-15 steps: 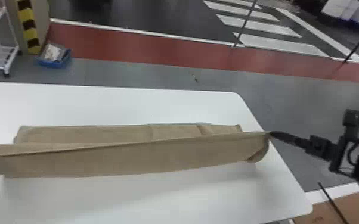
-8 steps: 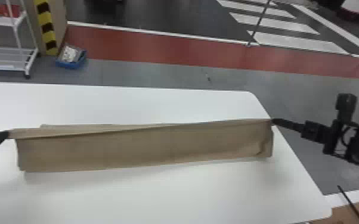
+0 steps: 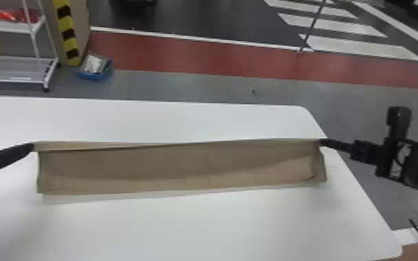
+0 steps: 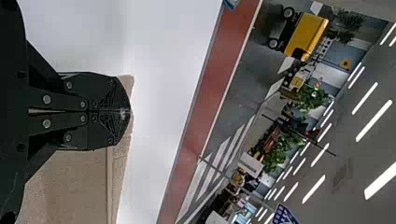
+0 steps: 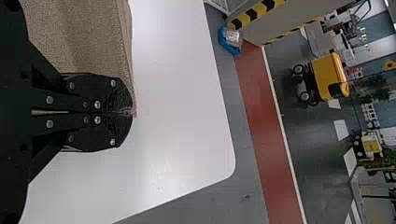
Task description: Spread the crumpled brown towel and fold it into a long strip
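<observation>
The brown towel (image 3: 177,166) is stretched into a long band across the table, its upper edge held up between both grippers and its lower part hanging toward the tabletop. At its upper left corner is my left gripper (image 3: 33,147), shut on the cloth. My right gripper (image 3: 322,141) pinches the upper right corner. The left wrist view has the left gripper (image 4: 125,112) closed with towel (image 4: 70,182) beside its fingers. In the right wrist view the right gripper (image 5: 128,113) is closed at the edge of the towel (image 5: 79,37).
The white table (image 3: 198,225) has its rounded right edge beneath the right arm. Beyond its far edge, a blue bin (image 3: 95,69) and a white shelf cart (image 3: 14,69) stand on the floor.
The left gripper has come into the head view with its corner. The towel's front layer now hangs straighter from a raised upper edge, covering most of the cloth behind. The head view has shifted leftward.
</observation>
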Controlling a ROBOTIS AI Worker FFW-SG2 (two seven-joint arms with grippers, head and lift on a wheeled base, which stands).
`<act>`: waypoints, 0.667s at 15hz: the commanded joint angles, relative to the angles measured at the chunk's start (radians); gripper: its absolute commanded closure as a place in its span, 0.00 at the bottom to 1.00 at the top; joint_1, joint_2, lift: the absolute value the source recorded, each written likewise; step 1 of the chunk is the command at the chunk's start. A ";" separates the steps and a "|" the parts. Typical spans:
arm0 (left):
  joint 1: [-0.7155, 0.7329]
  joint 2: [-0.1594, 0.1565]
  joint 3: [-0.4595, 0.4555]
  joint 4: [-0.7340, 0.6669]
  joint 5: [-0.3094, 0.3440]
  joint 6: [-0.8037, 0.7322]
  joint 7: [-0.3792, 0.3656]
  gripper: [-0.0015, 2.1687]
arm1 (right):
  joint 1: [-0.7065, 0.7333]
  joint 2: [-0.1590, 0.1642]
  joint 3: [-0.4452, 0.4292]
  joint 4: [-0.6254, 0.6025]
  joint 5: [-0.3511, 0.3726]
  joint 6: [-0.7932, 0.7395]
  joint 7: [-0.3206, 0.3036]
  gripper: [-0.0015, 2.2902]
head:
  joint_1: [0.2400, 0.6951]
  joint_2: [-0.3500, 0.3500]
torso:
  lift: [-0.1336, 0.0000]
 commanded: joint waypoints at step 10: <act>-0.125 -0.008 -0.116 0.140 -0.138 -0.089 0.015 0.00 | -0.059 0.020 0.065 0.115 0.044 -0.134 -0.128 0.01 | 1.00 0.15 | 0.08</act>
